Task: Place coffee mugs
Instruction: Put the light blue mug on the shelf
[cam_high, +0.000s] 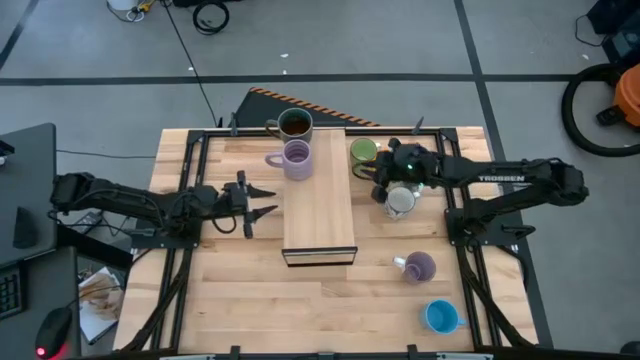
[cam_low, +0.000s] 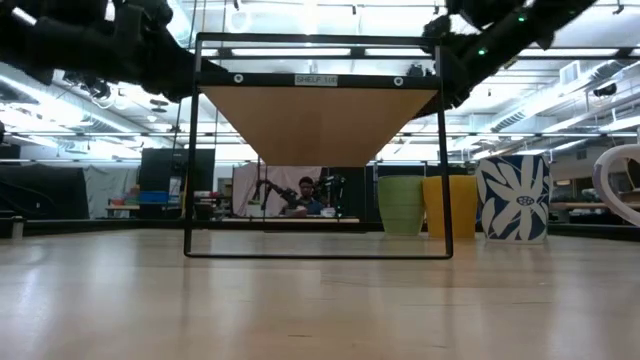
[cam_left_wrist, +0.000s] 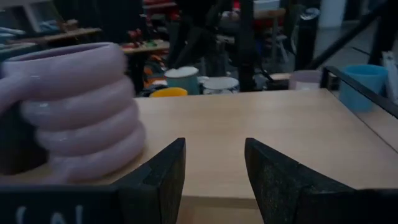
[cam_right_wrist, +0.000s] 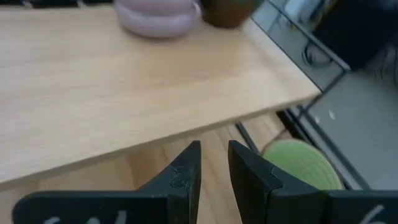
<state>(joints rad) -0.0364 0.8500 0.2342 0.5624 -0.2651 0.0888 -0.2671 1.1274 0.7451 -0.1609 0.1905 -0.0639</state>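
Observation:
A dark brown mug (cam_high: 295, 124) and a lilac mug (cam_high: 296, 158) stand on the far end of the raised wooden shelf (cam_high: 319, 215). On the table to its right are a green mug (cam_high: 362, 151), a white mug (cam_high: 400, 201), a second lilac mug (cam_high: 419, 266) and a blue mug (cam_high: 440, 316). The low view also shows an orange mug (cam_low: 450, 205) and a white mug with a blue pattern (cam_low: 512, 197). My left gripper (cam_high: 268, 200) (cam_left_wrist: 214, 162) is open, left of the shelf and level with its top. My right gripper (cam_high: 374, 172) (cam_right_wrist: 214, 155) hovers narrowly open beside the green mug (cam_right_wrist: 298, 163), with nothing between its fingers.
The shelf stands on a thin black frame (cam_low: 192, 150) with free room beneath it. Black rails (cam_high: 195, 150) run along the table's sides. The near half of the shelf top is bare wood. Beyond the table a person (cam_low: 306, 196) sits in the room.

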